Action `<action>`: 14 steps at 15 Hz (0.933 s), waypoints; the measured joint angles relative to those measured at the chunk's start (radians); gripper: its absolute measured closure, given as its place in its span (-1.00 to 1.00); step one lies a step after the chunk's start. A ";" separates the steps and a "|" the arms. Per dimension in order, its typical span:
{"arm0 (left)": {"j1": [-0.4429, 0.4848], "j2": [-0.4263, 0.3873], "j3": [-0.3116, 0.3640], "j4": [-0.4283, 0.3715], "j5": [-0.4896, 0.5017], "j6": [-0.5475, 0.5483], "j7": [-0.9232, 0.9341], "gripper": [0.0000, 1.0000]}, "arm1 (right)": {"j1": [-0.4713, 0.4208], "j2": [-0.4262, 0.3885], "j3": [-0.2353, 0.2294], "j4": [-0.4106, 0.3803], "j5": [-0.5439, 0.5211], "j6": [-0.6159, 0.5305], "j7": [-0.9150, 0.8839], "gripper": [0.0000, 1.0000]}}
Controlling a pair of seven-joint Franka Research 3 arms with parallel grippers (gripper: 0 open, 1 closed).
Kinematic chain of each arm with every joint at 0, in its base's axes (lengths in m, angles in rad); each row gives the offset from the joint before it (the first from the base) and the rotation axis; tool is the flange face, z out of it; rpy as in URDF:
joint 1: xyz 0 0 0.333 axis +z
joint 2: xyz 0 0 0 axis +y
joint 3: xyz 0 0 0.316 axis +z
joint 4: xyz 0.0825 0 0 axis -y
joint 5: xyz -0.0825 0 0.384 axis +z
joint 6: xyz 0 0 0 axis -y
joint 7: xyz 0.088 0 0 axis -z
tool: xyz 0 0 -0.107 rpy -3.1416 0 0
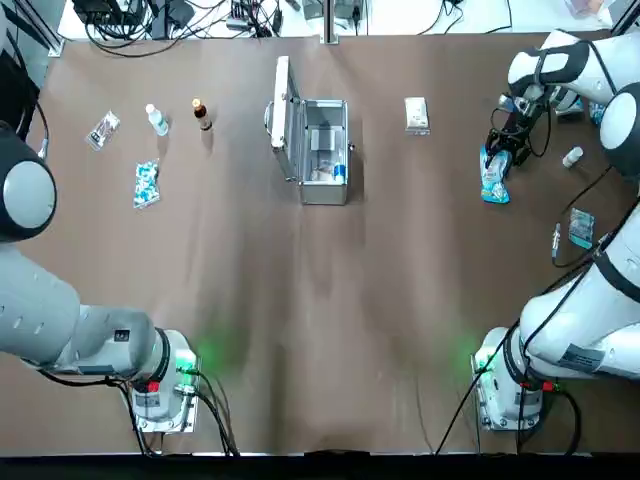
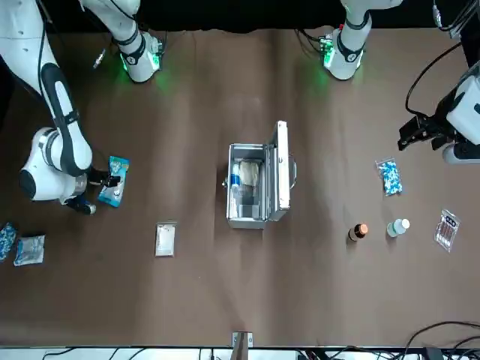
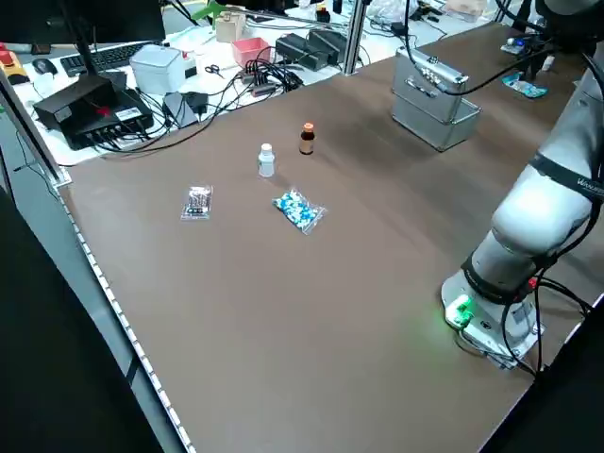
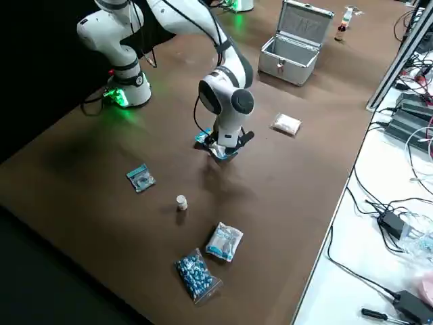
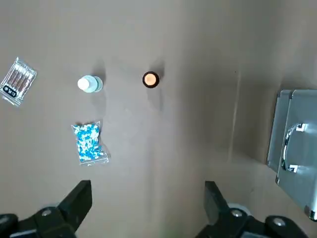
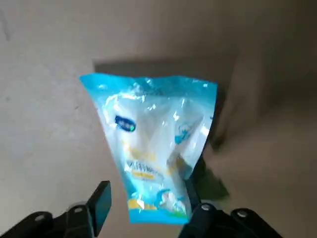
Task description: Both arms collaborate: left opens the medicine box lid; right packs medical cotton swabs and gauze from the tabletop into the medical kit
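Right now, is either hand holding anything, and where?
Nothing is held: the left hand is open, the right hand open at a blue-and-white plastic pouch.

Brown bench (image 1: 300,400), plain. Silver-grey metal box (image 1: 323,155). Glossy packet (image 6: 153,144), sky blue at its edges, white in the middle, with yellow patches and a dark blue oval. Clear bag (image 5: 89,142) speckled bright blue and white. One bottle (image 2: 397,227) is white with a pale aqua body; another (image 3: 307,139) is dark brown with an orange cap. White robot arms (image 1: 75,310) with black bands and glowing green lights (image 4: 120,98).
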 joint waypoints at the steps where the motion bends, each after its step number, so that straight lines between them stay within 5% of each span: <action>1: 0.000 0.000 0.000 -0.001 0.000 0.000 0.000 -1.00 | 0.000 0.007 -0.001 -0.002 0.000 0.011 0.002 -0.36; 8: 0.001 0.000 0.000 -0.001 0.000 0.000 0.000 -1.00 | 0.000 0.033 -0.004 -0.004 -0.001 0.056 0.010 -0.16; 9: 0.001 0.000 0.000 -0.001 0.000 0.000 0.000 -1.00 | 0.000 0.034 -0.004 -0.004 -0.001 0.058 0.039 0.21; 12: 0.001 0.000 0.000 -0.001 0.000 0.001 0.000 -1.00 | 0.020 0.034 -0.002 -0.002 -0.001 0.058 0.111 0.39; 14: 0.001 0.000 0.000 -0.002 0.000 0.002 0.000 -1.00 | 0.048 0.031 -0.001 0.006 -0.004 0.052 0.153 0.73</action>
